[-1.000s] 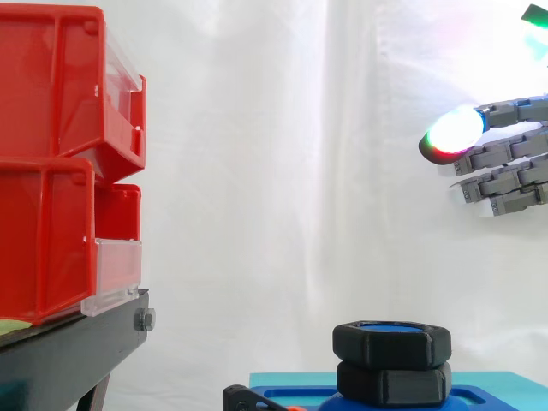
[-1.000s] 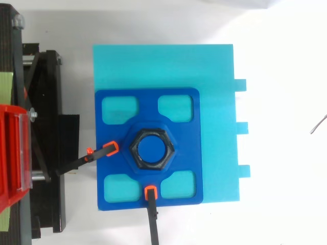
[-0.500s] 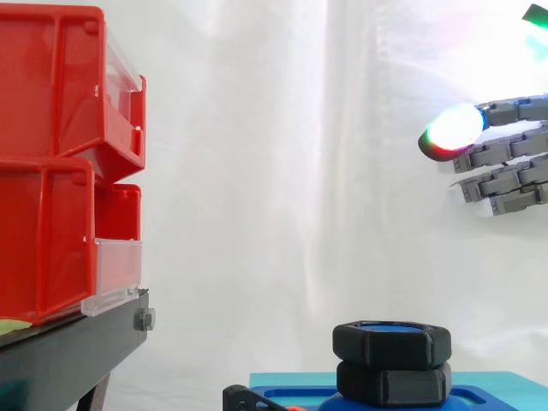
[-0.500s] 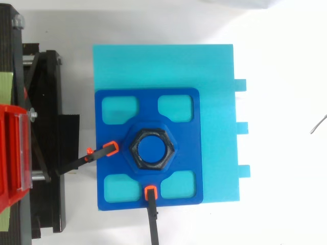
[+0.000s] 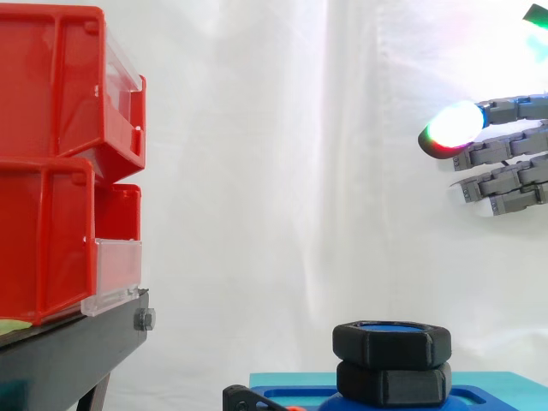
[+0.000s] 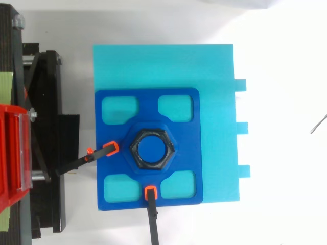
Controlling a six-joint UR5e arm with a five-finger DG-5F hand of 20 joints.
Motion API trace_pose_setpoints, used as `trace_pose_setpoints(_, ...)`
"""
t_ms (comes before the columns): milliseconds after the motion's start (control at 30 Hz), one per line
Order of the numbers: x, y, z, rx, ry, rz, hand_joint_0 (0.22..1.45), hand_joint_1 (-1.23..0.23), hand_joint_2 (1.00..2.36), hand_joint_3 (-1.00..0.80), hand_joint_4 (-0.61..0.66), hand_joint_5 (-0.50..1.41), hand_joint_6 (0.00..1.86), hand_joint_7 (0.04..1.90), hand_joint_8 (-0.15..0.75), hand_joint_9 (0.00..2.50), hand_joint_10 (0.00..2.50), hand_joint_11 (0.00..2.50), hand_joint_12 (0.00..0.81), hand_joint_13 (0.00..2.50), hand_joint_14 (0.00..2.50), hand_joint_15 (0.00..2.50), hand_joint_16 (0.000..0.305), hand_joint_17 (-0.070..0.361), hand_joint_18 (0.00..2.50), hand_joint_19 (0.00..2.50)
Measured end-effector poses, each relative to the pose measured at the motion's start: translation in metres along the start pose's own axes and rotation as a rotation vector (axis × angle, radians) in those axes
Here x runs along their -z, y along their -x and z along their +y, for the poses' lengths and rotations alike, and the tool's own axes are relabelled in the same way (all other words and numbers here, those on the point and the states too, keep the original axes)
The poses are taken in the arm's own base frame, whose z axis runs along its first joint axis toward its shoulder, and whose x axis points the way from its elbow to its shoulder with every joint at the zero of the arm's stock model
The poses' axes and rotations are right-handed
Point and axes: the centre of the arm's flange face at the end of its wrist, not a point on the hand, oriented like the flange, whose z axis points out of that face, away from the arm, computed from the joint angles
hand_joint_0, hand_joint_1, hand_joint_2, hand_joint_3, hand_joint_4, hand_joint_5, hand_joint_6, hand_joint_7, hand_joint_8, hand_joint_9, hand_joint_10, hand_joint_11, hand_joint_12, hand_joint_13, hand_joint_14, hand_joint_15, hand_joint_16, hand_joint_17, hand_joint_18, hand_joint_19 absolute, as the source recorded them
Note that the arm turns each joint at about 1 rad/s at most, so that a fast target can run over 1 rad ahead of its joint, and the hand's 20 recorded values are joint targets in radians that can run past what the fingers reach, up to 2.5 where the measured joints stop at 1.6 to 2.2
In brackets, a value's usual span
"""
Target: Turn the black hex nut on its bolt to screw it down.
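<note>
Hex nut well below fingers

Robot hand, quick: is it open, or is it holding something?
Hand: open, fingers straight, holding nothing, well clear of the black hex nut.

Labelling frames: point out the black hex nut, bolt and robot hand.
black hex nut (image 5: 391, 343), side view, its front face.
bolt (image 6: 152, 148), top view, blue top end.
robot hand (image 5: 505, 151), side view, a finger.

Hand at the side view's upper right, fingers straight, stacked, pointing left, glowing fingertip
</note>
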Motion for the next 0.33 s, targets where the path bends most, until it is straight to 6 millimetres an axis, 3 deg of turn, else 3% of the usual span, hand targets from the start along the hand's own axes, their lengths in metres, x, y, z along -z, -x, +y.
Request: trace_pose_setpoints(333,0.0001,0.0,-0.0001,0.0,0.0,0.0,0.47,-0.07,1.0,-0.5,-0.11,-0.28,0.5,0.5,0.034,0.0,0.0,0.0,0.268,0.0,0.0,0.0,0.036,0.081,0.0,0.0)
